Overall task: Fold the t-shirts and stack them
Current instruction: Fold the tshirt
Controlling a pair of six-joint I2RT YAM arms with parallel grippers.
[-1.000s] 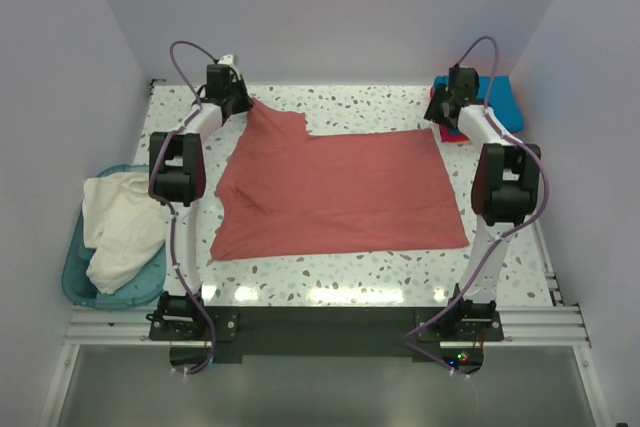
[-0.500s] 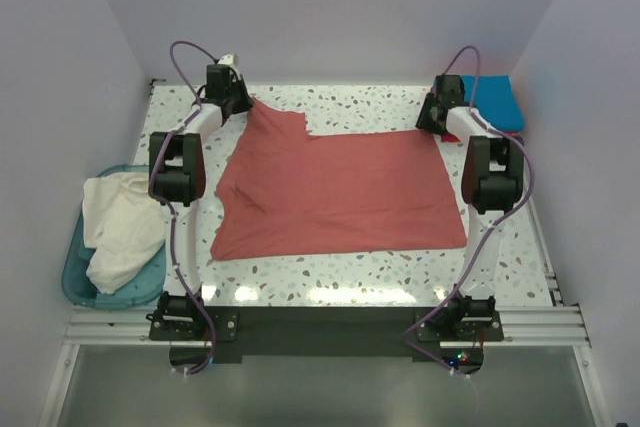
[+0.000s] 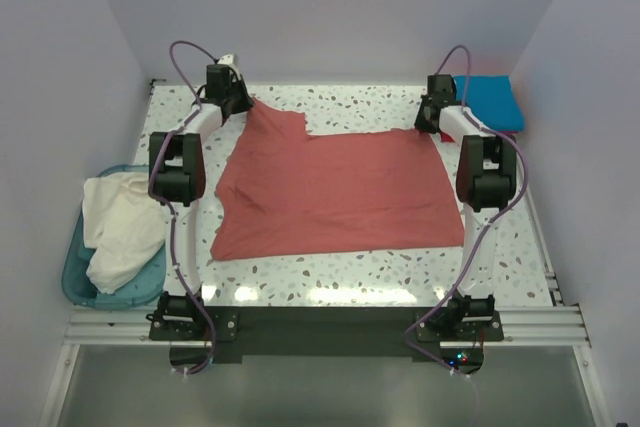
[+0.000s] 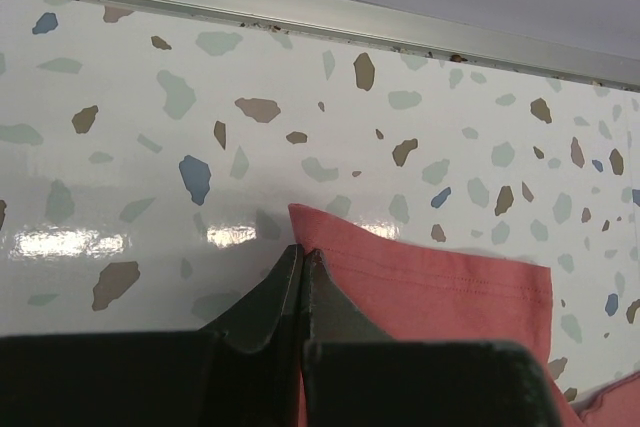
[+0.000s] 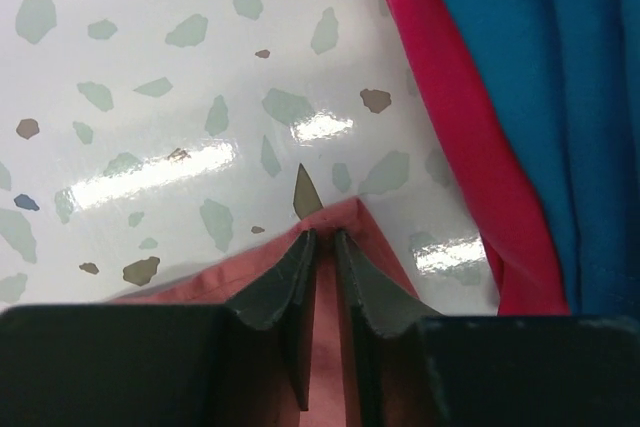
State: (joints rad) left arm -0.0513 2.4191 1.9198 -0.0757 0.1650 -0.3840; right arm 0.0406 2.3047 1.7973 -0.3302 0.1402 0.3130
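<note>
The dusty brick-red t-shirt (image 3: 340, 192) lies spread flat on the speckled table. My left gripper (image 3: 232, 97) is at its far left corner, shut on the hem (image 4: 420, 282). My right gripper (image 3: 432, 117) is at the far right corner; its jaws stand nearly together with the shirt's corner (image 5: 345, 212) pinched between them. The teal-blue t-shirt (image 3: 490, 102) lies folded at the far right on the bright pinkish-red t-shirt (image 5: 450, 97). The cream-white t-shirt (image 3: 120, 227) lies crumpled in the bin.
A light-blue plastic bin (image 3: 75, 282) sits off the table's left edge. A metal rail (image 4: 320, 17) runs along the table's far edge by the back wall. Both arm bases are at the near edge.
My right arm has swung left from the folded stack to the brick-red shirt's far right corner. My left arm and the shirt have not moved.
</note>
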